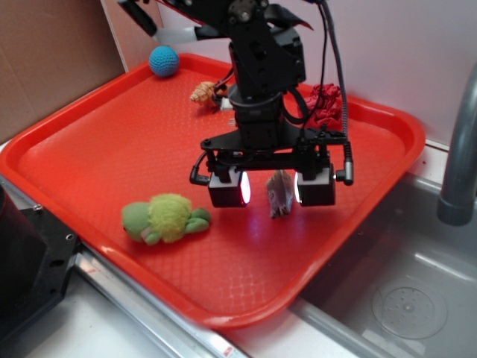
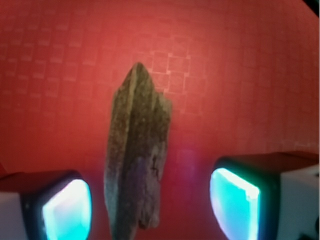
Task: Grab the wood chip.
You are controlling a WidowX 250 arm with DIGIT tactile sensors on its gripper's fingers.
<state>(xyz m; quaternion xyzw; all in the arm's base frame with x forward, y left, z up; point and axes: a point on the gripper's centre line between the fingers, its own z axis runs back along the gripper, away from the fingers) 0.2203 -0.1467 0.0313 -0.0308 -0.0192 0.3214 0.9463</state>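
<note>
Because wood chip (image 2: 136, 160) lies lengthwise mid-frame between glowing pads (image 2: 67, 210), end effector (image 1: 270, 188) hangs spread apart astride it above red tray (image 1: 112, 149), untouched, ready to pinch narrow sides.

No readable text, label, brand, number or sign shows in either view.

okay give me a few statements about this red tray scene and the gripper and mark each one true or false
1. The gripper stands open with the wood chip between its fingers. True.
2. The fingers already clamp the chip. False: in the wrist view a gap shows on each side.
3. The green plush lies at the tray's far edge. False: it lies near the front edge; the blue ball is at the back.
4. The seashell lies on the red tray. True.
</note>
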